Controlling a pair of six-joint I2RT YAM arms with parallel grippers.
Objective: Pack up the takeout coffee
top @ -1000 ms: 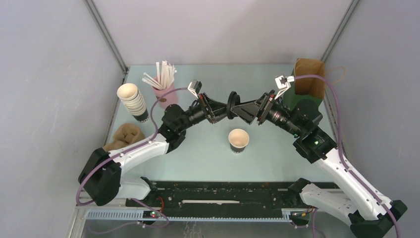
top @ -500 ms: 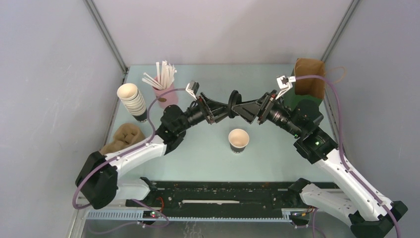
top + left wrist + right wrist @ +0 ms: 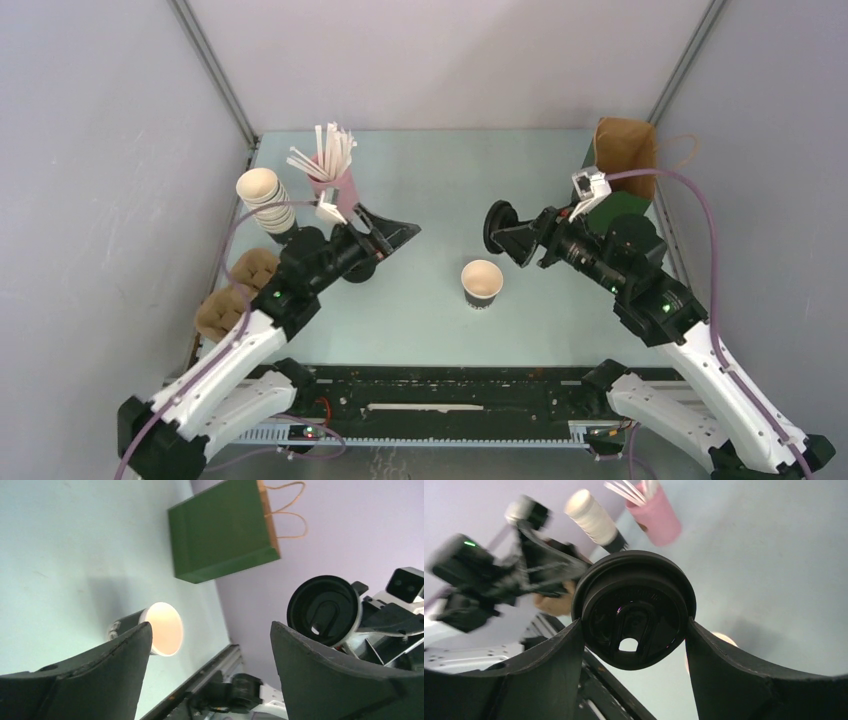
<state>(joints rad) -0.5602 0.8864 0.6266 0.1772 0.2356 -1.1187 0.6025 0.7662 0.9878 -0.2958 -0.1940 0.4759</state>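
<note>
The takeout coffee's dark paper cup [image 3: 482,282] stands uncapped in the middle of the table, its cream inside showing, as it does in the left wrist view [image 3: 162,630]. Its round black lid [image 3: 497,228] hangs in the air up and to the right of the cup, on edge, with my right gripper [image 3: 508,238] shut on its rim [image 3: 634,607]. My left gripper [image 3: 395,245] is left of the cup, open and empty [image 3: 210,627], pointing toward the lid [image 3: 324,610]. The green and brown paper bag [image 3: 622,170] stands upright at the back right.
A pink cup of white stirrers [image 3: 335,180] and a stack of lidless cups [image 3: 268,205] stand at the back left. Brown pulp carriers [image 3: 235,295] lie at the left edge beside my left arm. A black rail [image 3: 450,385] runs along the near edge.
My left gripper opened, let go of the lid and drew back to the left. The right gripper kept the lid and shifted slightly right and down.
</note>
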